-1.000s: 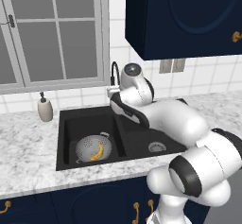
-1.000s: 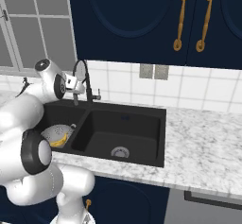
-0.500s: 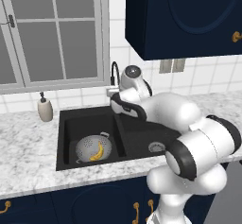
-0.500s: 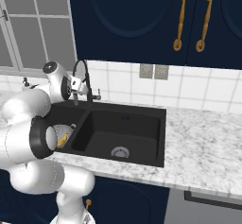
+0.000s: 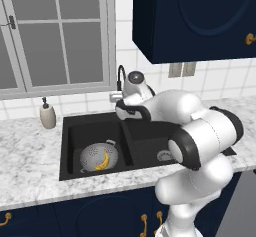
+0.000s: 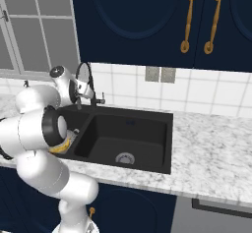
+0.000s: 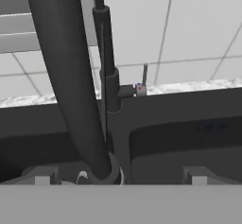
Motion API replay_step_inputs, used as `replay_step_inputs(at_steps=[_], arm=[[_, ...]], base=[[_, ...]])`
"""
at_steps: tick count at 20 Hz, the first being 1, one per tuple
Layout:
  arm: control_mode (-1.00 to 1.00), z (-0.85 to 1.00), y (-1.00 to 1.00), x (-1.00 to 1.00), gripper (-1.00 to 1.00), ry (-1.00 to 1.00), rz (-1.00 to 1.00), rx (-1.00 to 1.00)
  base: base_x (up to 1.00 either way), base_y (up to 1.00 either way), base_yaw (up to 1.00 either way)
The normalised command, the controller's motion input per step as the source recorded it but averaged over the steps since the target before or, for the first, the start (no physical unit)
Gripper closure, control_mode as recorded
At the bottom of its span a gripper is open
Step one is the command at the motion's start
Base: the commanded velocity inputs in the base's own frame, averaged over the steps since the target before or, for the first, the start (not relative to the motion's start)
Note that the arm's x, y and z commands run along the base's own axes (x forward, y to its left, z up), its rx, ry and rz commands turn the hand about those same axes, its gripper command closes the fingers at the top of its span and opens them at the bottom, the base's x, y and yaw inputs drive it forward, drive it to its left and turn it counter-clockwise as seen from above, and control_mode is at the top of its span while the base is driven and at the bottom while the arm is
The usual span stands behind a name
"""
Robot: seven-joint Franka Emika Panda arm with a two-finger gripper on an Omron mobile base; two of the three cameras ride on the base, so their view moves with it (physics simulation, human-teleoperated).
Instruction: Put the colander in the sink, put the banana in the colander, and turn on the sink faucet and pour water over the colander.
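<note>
I'm holding my pincer (image 7: 120, 176) spread to its full width with nothing between the tips, right up against the tall black gooseneck faucet (image 7: 71, 76). Its thick arched spout is crossing close in front of me, the slim upright stem (image 7: 108, 62) is standing just behind, and the small side lever (image 7: 144, 76) is sticking up to the right of the stem.

Down in the left basin of the matte black double-basin sink (image 5: 125, 146), the round silver-grey perforated metal colander (image 5: 99, 156) is sitting with the small curved yellow banana (image 5: 103, 160) lying inside it.

Farther off, a beige soap dispenser bottle (image 5: 47, 115) is standing on the marbled grey-white tabletop (image 5: 30, 166) near the window.
</note>
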Motion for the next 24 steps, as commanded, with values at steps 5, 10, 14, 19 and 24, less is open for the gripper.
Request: replay_step_inputs(at_steps=[5,10,14,19,24], arm=[[-1.00,-0.18,0.11,0.42,-1.00,0.00,0.00,0.00],[-1.00,-0.18,0.05,0.39,-1.00,0.00,0.00,0.00],[-1.00,-0.19,0.02,0.23,-1.00,0.00,0.00,0.00],[-1.00,-0.08,0.01,0.31,-1.00,0.00,0.00,0.00],[-1.00,-0.02,0.00,0.39,-1.00,0.00,0.00,0.00]], base=[[0.00,0.00,0.00],[0.00,0.00,0.00],[0.00,0.00,0.00],[0.00,0.00,0.00],[0.00,0.00,0.00]])
